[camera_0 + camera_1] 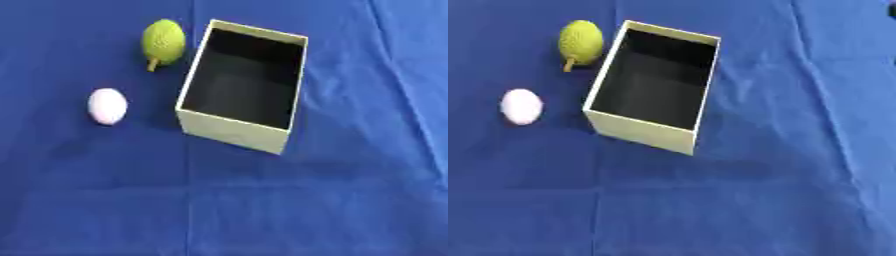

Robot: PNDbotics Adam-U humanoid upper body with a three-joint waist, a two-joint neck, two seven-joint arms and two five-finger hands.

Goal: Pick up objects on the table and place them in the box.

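Neither hand is seen in either view, so how far the hands are open, or whether anything is held, cannot be told. A dark shape is cut off at the upper right edge of the right eye view; what it is cannot be made out.

The box (234, 131) is set on the blue cloth (350, 200), open at the top, pale outside and dark inside. A green fruit (164, 41) with a short stem is laid just beside its far left corner. A white egg (108, 105) is placed left of the box, apart from it and nearer than the fruit.
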